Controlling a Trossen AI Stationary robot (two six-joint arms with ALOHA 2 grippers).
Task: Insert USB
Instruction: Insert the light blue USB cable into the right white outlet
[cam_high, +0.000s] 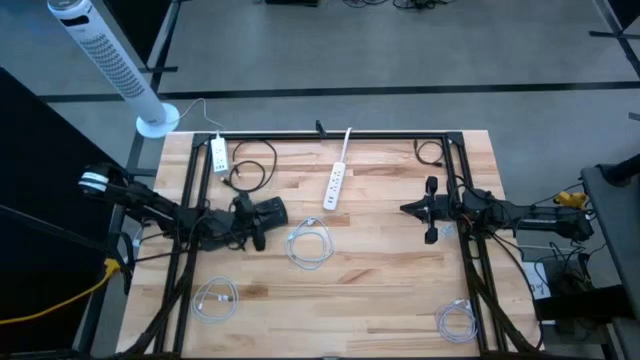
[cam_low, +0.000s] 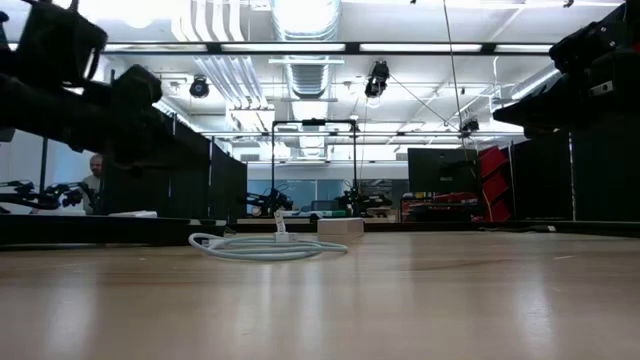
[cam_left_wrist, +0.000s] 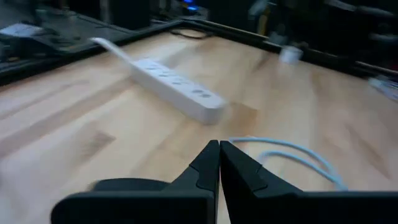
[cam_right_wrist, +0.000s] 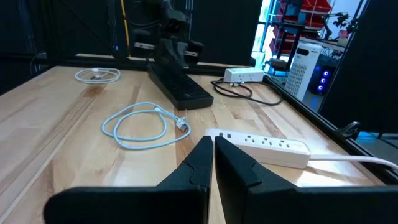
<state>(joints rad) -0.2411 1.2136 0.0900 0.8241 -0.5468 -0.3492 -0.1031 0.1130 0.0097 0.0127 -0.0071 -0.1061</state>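
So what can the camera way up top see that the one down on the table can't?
Only the high view shows a second power strip, two more coiled cables and the tower fan. Only the low view shows the room behind: ceiling lights and a person far off. Both show the white power strip, the middle coiled cable, the wooden table and both arms, left tool and right tool shut.

1. A coiled white cable (cam_low: 268, 246) lies on the wooden counter (cam_low: 400, 300), far from the camera.
2. A pale box (cam_low: 340, 227) sits just behind the cable.
3. Dark arms hang blurred at the upper left (cam_low: 90, 95) and upper right (cam_low: 580, 85).
4. A person (cam_low: 94, 172) shows far left in the room behind.
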